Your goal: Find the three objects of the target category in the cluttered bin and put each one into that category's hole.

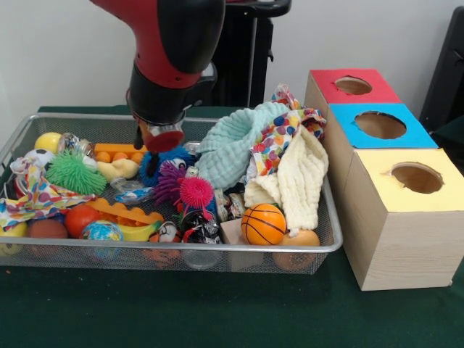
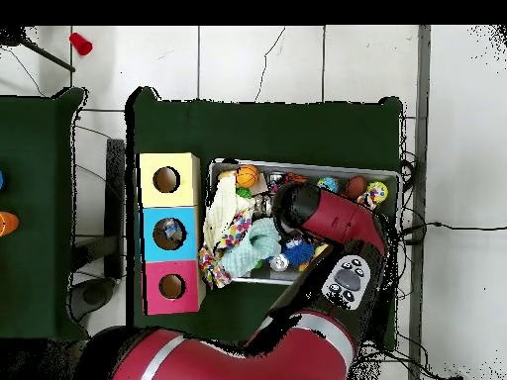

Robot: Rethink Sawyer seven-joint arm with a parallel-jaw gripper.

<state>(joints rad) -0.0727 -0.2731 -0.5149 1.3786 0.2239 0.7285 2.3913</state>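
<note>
Gripper [image 1: 148,139] hangs low inside the wire bin [image 1: 239,249], over its back middle part; whether it is wide or narrow cannot be told, since only a dark tip and a reddish end show under the black wrist, and the overhead view hides it under the arm [image 2: 327,213]. Just below it, at about 6 o'clock in the front view, lies a blue spiky ball [image 1: 161,161], with a purple spiky ball [image 1: 170,181] and a pink spiky ball [image 1: 196,192] a little farther toward 5 o'clock. At 8 o'clock sits a green spiky ball [image 1: 74,172], near a yellow ball [image 1: 48,141]. At 3 o'clock a mint cloth [image 1: 235,145] is heaped beside a dotted cloth [image 1: 279,141] and a cream cloth [image 1: 293,181]. A small basketball [image 1: 263,224] rests at the bin's front rim, toward 4 o'clock. Outside the bin, farther toward 3 o'clock, stand three boxes with holes: the red box [image 1: 341,90], the blue box [image 1: 384,130], and the yellow box [image 1: 413,203].
</note>
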